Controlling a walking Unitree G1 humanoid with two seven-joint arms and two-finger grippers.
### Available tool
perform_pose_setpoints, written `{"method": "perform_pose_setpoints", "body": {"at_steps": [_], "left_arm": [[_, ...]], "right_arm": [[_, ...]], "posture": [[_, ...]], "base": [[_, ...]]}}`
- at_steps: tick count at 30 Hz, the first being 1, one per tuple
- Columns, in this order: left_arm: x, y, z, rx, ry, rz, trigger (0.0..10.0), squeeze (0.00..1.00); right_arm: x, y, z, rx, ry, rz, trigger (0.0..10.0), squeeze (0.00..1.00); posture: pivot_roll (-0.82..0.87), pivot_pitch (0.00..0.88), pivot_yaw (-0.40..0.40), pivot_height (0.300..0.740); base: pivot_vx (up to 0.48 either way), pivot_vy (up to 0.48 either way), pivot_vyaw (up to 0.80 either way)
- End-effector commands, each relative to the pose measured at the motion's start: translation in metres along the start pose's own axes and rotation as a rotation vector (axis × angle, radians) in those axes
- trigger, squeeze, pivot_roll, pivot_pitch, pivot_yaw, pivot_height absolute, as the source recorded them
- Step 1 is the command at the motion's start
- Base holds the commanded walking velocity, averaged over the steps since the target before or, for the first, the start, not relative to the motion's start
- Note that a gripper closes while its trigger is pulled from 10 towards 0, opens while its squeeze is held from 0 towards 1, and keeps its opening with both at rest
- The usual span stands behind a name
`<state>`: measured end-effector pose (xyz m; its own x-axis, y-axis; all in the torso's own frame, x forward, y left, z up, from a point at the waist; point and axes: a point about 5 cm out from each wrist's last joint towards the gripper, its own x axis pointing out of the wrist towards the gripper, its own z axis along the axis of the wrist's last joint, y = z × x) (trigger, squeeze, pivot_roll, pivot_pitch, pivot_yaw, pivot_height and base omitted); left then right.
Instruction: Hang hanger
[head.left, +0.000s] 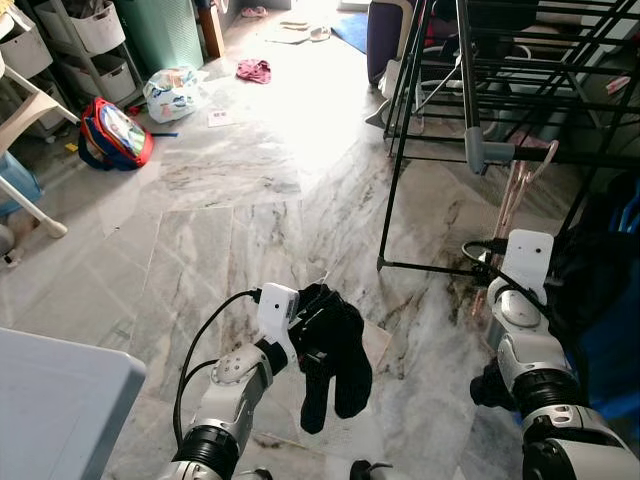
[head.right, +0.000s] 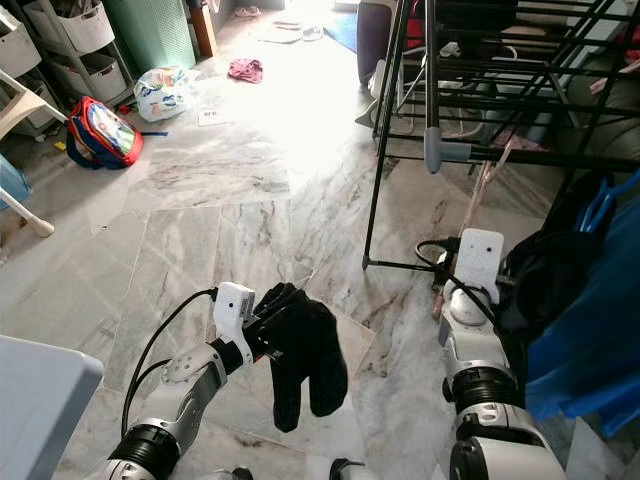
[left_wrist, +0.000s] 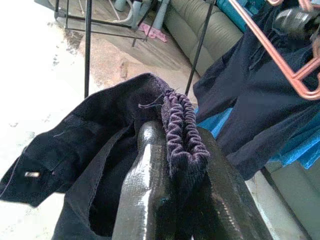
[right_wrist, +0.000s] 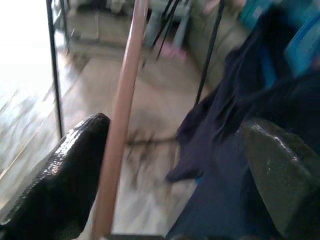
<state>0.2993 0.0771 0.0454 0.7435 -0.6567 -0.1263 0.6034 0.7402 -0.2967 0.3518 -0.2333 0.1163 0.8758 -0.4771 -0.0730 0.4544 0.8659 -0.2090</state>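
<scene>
Left gripper (left_wrist: 170, 200) clenched on dark garment (head.left: 335, 355) — right gripper (right_wrist: 175, 185) released, pink hanger (right_wrist: 120, 115) against one finger, below drying rack (head.left: 500, 90).

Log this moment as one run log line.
left pincer shut on dark garment | right pincer open around pink hanger | drying rack ahead

Lived-in home, laundry corner. Marble-tile floor (head.left: 250, 230), black drying rack (head.left: 520, 90) upper right with clothes hung on it, storage shelves with bins (head.left: 90, 40) upper left, backpack (head.left: 115, 133) and plastic bag (head.left: 172, 93) dropped on the floor.
</scene>
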Motion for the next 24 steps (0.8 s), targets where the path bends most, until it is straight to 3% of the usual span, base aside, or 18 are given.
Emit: {"method": "perform_pose_setpoints", "body": {"at_steps": [1,8,14,19,24], "left_arm": [[0.003,-0.002,0.007,0.018,-0.018,-0.016,10.0,0.00],[0.004,-0.003,0.007,0.015,-0.019,-0.014,10.0,0.00],[0.003,-0.004,0.005,0.011,-0.019,-0.015,10.0,0.00],[0.003,-0.005,0.005,0.011,-0.018,-0.015,10.0,0.00],[0.003,-0.005,0.005,0.013,-0.014,-0.017,10.0,0.00]], "right_arm": [[-0.002,-0.004,0.003,-0.031,-0.045,-0.029,10.0,0.00],[-0.006,-0.003,0.007,-0.023,-0.075,-0.062,10.0,0.00],[-0.007,-0.015,0.010,-0.046,-0.111,-0.139,10.0,0.00],[-0.007,-0.028,0.027,-0.075,-0.221,-0.209,10.0,0.00],[-0.006,-0.025,0.040,-0.085,-0.276,-0.196,10.0,0.00]], "posture": [[-0.04,0.184,0.005,0.740],[-0.04,0.180,0.001,0.740],[-0.04,0.183,-0.001,0.740],[-0.04,0.185,0.003,0.740],[-0.04,0.185,0.005,0.740]], "base": [[0.000,0.000,0.00],[0.000,0.000,0.00],[0.000,0.000,0.00],[0.000,0.000,0.00],[0.000,0.000,0.00]]}}
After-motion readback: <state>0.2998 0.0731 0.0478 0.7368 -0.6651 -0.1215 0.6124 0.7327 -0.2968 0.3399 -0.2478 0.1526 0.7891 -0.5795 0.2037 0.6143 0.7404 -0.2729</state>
